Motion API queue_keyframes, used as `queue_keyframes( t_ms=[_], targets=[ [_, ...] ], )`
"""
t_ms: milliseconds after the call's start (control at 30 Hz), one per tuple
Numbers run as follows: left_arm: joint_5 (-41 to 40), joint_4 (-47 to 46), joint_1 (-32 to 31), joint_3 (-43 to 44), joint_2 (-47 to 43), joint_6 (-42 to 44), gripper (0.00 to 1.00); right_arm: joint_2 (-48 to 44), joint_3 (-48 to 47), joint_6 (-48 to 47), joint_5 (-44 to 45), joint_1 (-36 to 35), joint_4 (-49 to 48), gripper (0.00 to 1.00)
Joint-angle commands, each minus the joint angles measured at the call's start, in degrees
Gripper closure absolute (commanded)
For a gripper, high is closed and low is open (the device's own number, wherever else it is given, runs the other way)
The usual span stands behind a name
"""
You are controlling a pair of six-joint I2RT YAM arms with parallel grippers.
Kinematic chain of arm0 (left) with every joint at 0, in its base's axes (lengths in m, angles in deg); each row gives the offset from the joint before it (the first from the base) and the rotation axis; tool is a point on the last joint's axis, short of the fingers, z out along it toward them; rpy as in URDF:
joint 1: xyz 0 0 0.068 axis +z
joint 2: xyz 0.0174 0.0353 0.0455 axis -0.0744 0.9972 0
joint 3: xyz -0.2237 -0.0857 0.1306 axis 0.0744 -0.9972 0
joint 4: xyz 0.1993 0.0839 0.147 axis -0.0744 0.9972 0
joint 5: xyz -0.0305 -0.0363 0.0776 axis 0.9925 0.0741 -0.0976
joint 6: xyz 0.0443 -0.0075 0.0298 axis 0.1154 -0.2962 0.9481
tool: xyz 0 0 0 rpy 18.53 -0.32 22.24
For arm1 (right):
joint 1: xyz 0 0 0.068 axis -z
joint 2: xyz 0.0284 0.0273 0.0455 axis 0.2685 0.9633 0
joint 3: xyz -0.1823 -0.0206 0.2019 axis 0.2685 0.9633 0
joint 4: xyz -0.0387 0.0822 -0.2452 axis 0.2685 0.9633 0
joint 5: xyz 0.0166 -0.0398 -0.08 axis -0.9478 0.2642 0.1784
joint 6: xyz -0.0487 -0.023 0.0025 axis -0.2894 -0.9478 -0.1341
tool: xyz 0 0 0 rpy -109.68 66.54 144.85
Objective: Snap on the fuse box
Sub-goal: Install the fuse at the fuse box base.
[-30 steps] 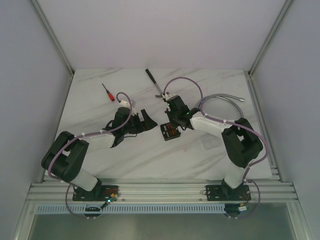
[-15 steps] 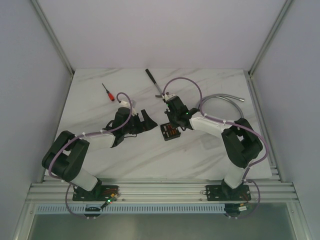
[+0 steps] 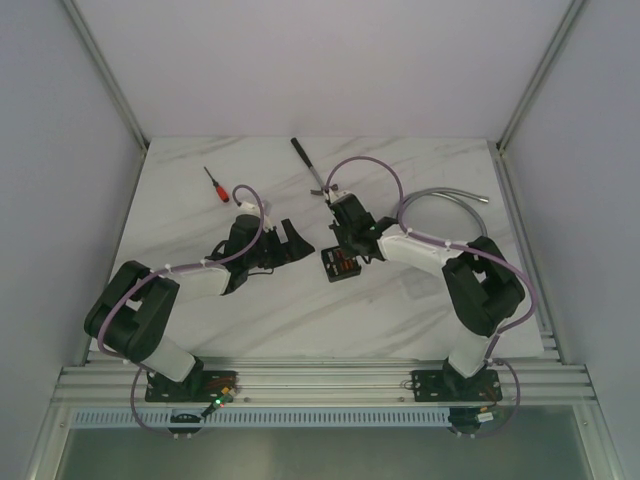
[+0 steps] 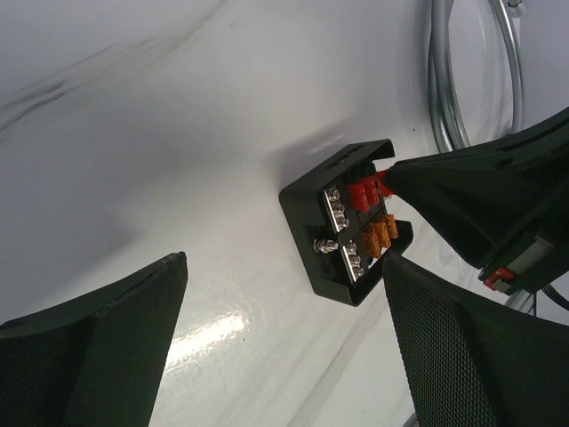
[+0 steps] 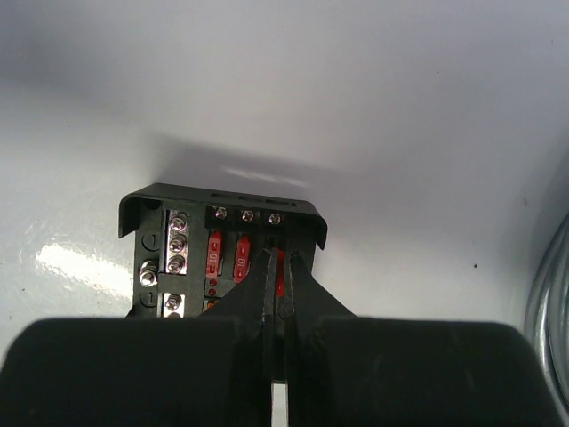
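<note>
The fuse box [image 3: 340, 265] is a small open black box lying on the white table between the arms, with red and orange fuses and silver screws inside. It shows in the left wrist view [image 4: 342, 222] and the right wrist view [image 5: 178, 240]. My right gripper [image 3: 349, 251] reaches into its far corner, and its tip shows in the left wrist view [image 4: 391, 178]. In the right wrist view the right gripper [image 5: 280, 267] is shut on a red fuse [image 5: 281, 265] in the slot beside two seated red fuses. My left gripper [image 3: 292, 240] is open and empty, just left of the box [image 4: 284, 347].
A red-handled screwdriver [image 3: 215, 185] lies far left. A black-handled tool [image 3: 308, 165] lies at the far middle. A grey flexible conduit [image 3: 450, 200] curves behind the right arm and also shows in the left wrist view [image 4: 444, 80]. Metal frame rails border the table.
The right gripper has shifted very slightly at the fuse box. The left arm and the box have not moved.
</note>
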Motion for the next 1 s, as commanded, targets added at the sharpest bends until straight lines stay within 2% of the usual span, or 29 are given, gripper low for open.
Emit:
queue_keyframes(
  t_ms=[0,667,967],
  targets=[
    [0.7,-1.6,0.2,0.7,0.8,-0.4,0.0,0.8,-1.5,1.3,3.4,-0.9,-0.4,1.0],
    [0.5,-1.6,0.3,0.2,0.8,-0.7,0.0,3.6,-1.8,2.8,7.2,-3.9,-0.7,1.0],
    [0.5,-1.6,0.3,-0.2,0.1,-0.8,0.0,0.5,-1.6,3.9,4.3,-4.3,-0.4,0.87]
  ],
)
